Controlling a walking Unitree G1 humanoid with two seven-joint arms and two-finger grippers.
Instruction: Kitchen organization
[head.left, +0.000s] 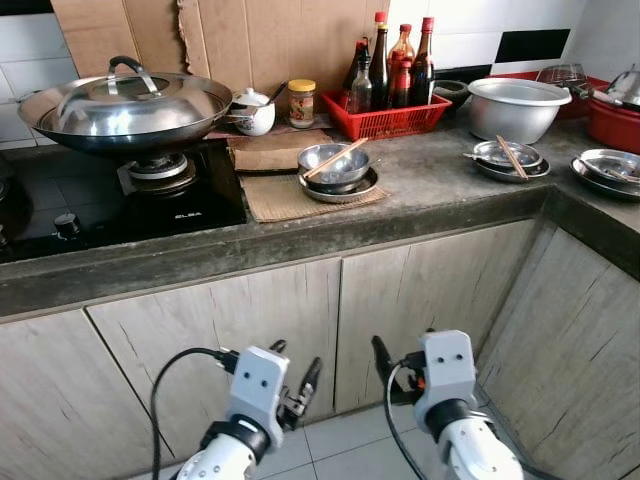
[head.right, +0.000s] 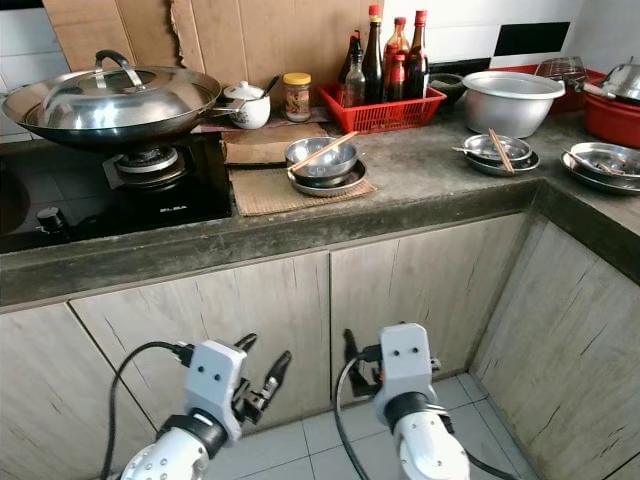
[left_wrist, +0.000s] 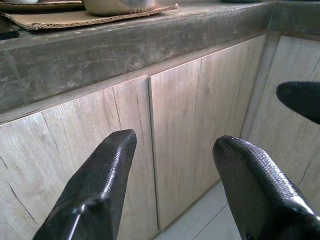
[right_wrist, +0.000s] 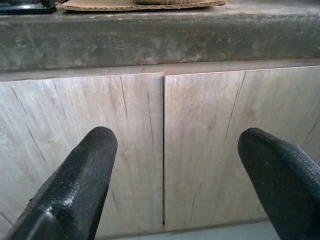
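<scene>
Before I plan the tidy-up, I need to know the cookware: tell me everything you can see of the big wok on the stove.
The wok is wide, shallow, silvery metal, sitting level on the burner of the black stove. A domed steel lid with a dark arched handle covers it. Its rim overhangs the burner on both sides. Contents are hidden.

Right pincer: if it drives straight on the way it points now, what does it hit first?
Probably the wooden cabinet doors under the counter: the open right pincer aims at the seam between two doors, below the concrete counter edge. Nothing shows in between, though depth is unclear.
</scene>
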